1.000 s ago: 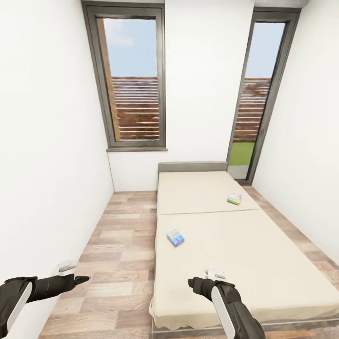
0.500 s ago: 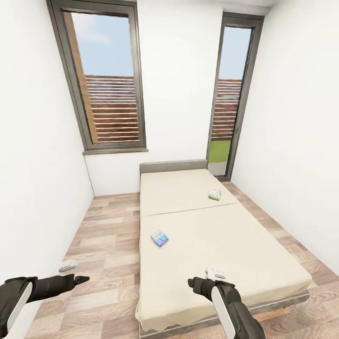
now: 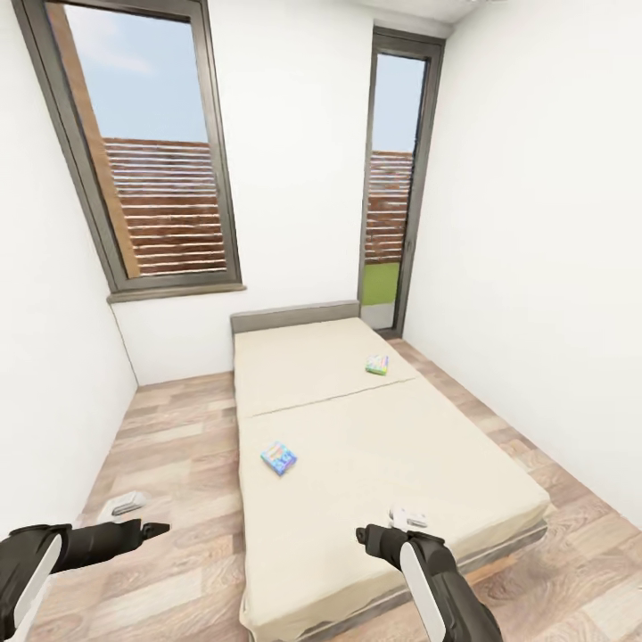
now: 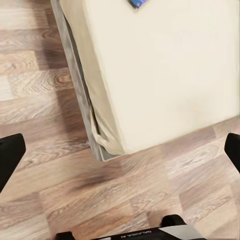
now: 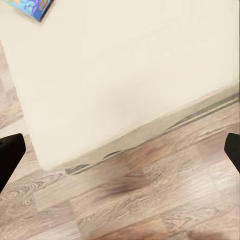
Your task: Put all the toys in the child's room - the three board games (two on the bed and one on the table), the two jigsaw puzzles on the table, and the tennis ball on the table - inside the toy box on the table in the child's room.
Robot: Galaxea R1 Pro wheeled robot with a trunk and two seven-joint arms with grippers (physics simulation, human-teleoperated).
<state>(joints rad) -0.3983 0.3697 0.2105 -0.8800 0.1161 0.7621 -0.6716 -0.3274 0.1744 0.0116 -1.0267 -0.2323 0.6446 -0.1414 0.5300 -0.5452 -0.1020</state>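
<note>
Both tools, left and right, look spread and empty; I judge nothing collected: blue board game and far green one lie on bed.

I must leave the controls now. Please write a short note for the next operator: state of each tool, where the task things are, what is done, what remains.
Left tool: open, empty, held over the floor.
Right tool: open, empty, near the foot of the bed.
Blue board game lies mid-mattress, near the bed's left edge; green-bordered board game lies near the headboard.
Done: neither bed game is picked up.
Left: collect both; table and toy box are out of sight.
</note>
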